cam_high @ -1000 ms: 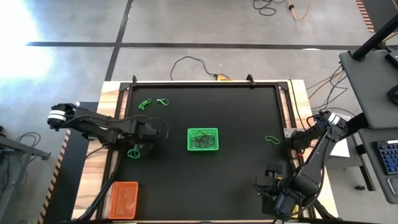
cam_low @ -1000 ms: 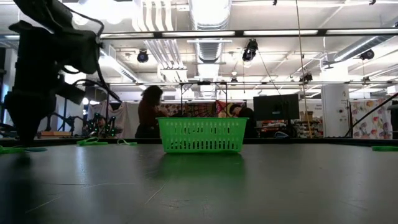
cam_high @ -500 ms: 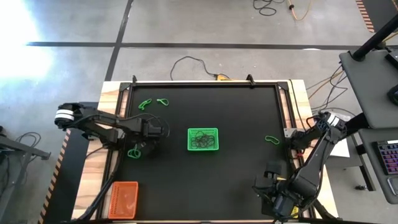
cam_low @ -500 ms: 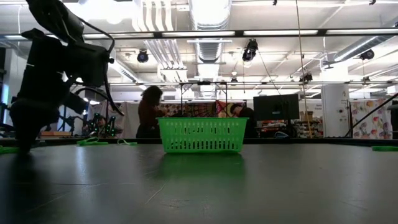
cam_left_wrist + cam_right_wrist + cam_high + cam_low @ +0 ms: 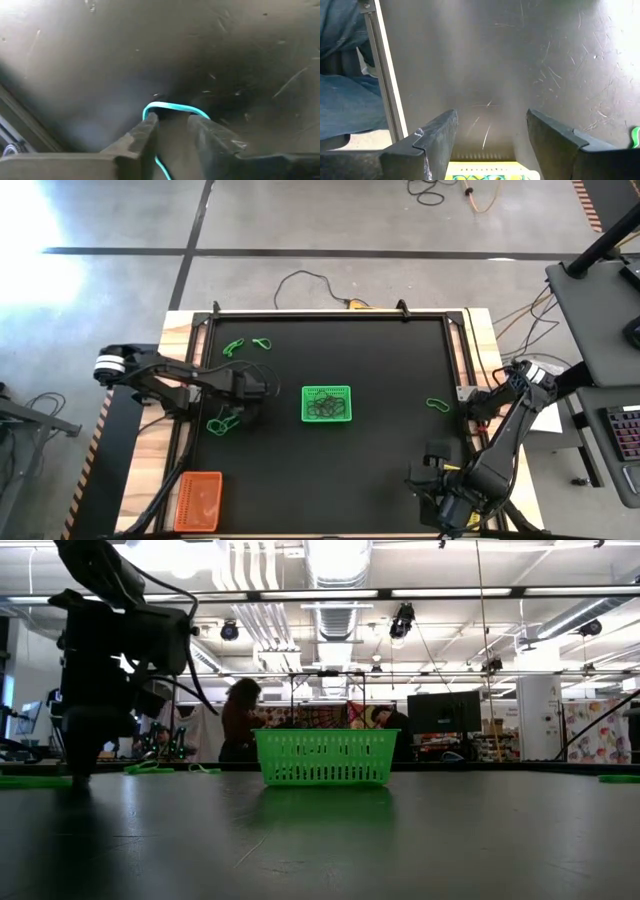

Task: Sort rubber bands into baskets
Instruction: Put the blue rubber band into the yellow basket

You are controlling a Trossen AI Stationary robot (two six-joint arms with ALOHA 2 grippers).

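Note:
My left gripper (image 5: 240, 410) points down at the black mat left of the green basket (image 5: 327, 404), which holds dark bands. In the left wrist view its fingers stand a narrow gap apart (image 5: 172, 125) over a teal rubber band (image 5: 170, 106) lying on the mat; one strand (image 5: 162, 167) runs back between them. A green band (image 5: 222, 423) lies just left of the gripper. More green bands lie far left (image 5: 232, 347), (image 5: 262, 343) and right (image 5: 437, 404). An orange basket (image 5: 200, 500) sits at the near left corner. My right gripper (image 5: 492, 135) hangs open above the near right corner. My left gripper comes at the teal band from above, with its fingertips (image 5: 149, 120) at the band's curved end (image 5: 150, 107) and a gap still showing between the fingers. Whether a finger touches the band, I cannot tell. The band lies flat on the mat.
The mat has a raised frame with wooden strips at both sides (image 5: 150, 430). Black cables trail by the right arm (image 5: 520, 380). Blue cloth (image 5: 345, 100) shows beyond the table's edge in the right wrist view. People stand in the room behind (image 5: 238, 720).
My left gripper has moved toward the table's right edge, closer to the green basket, and sunk a little toward the mat. The right arm has kept still.

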